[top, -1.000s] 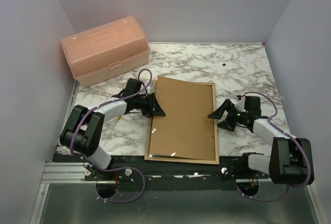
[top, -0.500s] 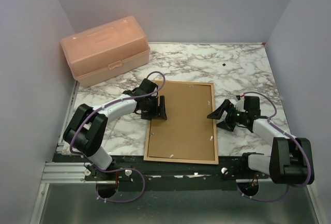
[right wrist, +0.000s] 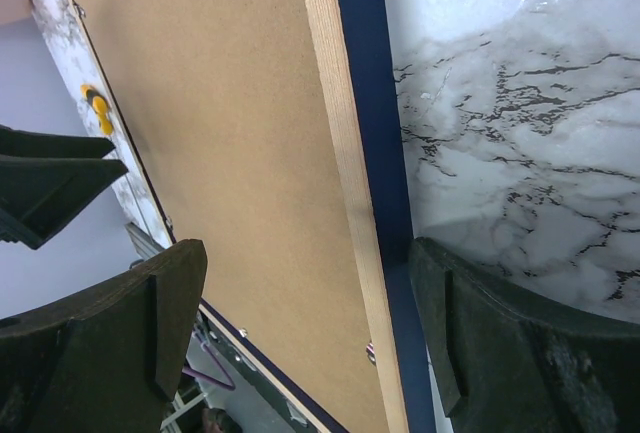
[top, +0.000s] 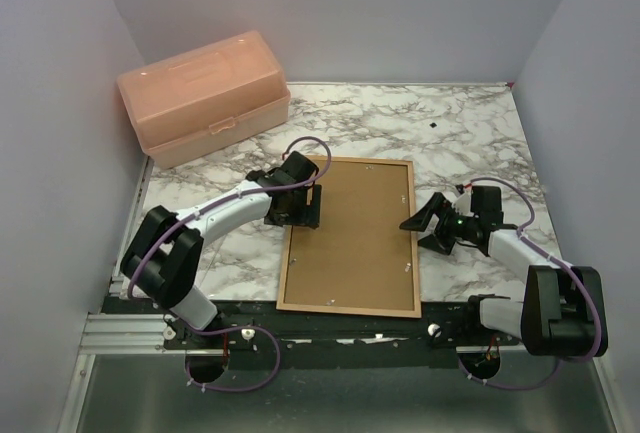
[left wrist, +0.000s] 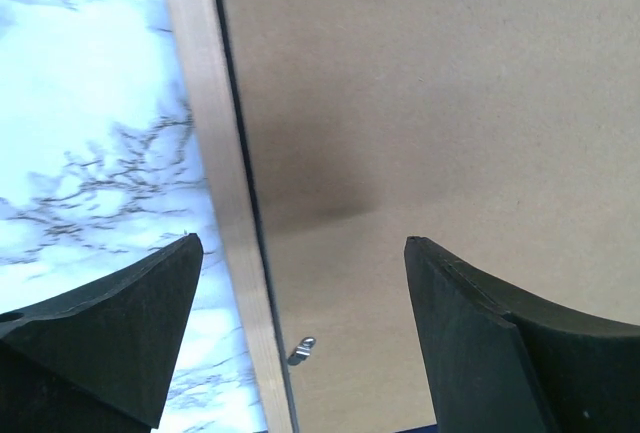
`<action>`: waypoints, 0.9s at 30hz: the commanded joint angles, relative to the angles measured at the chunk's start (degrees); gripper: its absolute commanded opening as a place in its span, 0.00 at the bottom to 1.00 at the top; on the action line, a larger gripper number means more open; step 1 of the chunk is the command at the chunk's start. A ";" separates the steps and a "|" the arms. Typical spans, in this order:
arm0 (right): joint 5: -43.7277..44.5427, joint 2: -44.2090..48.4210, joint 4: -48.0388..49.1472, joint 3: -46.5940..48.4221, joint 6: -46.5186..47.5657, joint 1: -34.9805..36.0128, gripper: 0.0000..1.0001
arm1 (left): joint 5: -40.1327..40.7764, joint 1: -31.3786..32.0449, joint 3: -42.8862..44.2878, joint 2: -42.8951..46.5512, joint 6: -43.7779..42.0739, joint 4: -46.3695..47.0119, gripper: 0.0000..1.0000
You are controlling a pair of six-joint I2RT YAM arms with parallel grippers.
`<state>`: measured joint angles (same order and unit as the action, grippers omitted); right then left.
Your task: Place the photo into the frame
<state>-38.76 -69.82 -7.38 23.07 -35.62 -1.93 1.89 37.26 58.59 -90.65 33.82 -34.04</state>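
Observation:
The frame (top: 414, 243) lies face down in the middle of the table, light wood rim up, its navy side edge (right wrist: 372, 73) showing in the right wrist view. A brown backing board (top: 352, 233) lies flat inside it. The photo is hidden. My left gripper (top: 297, 213) hangs open over the frame's left rail (left wrist: 215, 183), with nothing between its fingers. The rail and the backing board (left wrist: 430, 103) lie below my left gripper (left wrist: 302, 243). My right gripper (top: 421, 232) stands open at the frame's right rail (right wrist: 340, 153). That rail lies between the fingers of my right gripper (right wrist: 308, 248), not gripped.
A peach plastic box (top: 203, 96) stands shut at the back left. Small metal tabs (left wrist: 303, 348) sit along the frame's inner edge. Grey walls close in the marble table (top: 470, 133) on three sides. The arms' mounting rail (top: 330, 315) runs along the near edge.
The backing board, raised along its left side a second ago in my left gripper, now lies flat in the frame. My left gripper has opened and shifted a little. The right arm has not moved.

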 commanded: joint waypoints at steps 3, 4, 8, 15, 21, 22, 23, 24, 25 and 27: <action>1.02 1.43 -2.93 0.63 1.49 0.27 0.89 | 6.37 0.25 -2.12 6.73 0.05 -1.13 0.87; 1.29 1.55 -3.23 0.89 1.65 0.26 0.89 | 6.12 0.20 -2.58 7.37 0.19 -0.92 0.87; 1.98 1.62 -4.28 1.87 2.29 0.31 0.89 | 3.40 -0.25 -5.19 9.62 0.89 1.21 0.88; 2.51 1.36 -5.77 3.08 3.48 0.27 0.89 | -7.01 -4.11 -12.16 13.08 2.11 7.47 0.88; 2.71 0.76 -6.22 3.53 3.82 0.35 0.89 | -13.27 -6.67 -17.95 15.81 2.78 10.55 0.86; 3.01 0.75 -6.37 3.62 3.88 0.37 0.89 | -13.67 -6.67 -18.52 16.09 2.83 10.57 0.86; 3.37 0.72 -6.46 3.58 3.97 0.35 0.89 | -14.35 -6.67 -19.33 16.50 2.89 10.78 0.85; 3.86 0.82 -6.79 3.71 4.10 0.35 0.89 | -14.85 -6.67 -20.08 16.77 3.06 11.21 0.84; 4.52 0.85 -7.05 3.89 4.15 0.35 0.88 | -15.23 -6.67 -20.91 17.14 3.37 11.73 0.83; 5.71 1.18 -7.49 4.07 4.15 0.35 0.88 | -15.06 -6.66 -22.13 17.48 4.15 12.47 0.81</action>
<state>-36.40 -68.95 -12.88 25.26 -32.73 -1.85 -9.76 30.72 38.76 -74.91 36.42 -24.64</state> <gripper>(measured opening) 0.884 0.830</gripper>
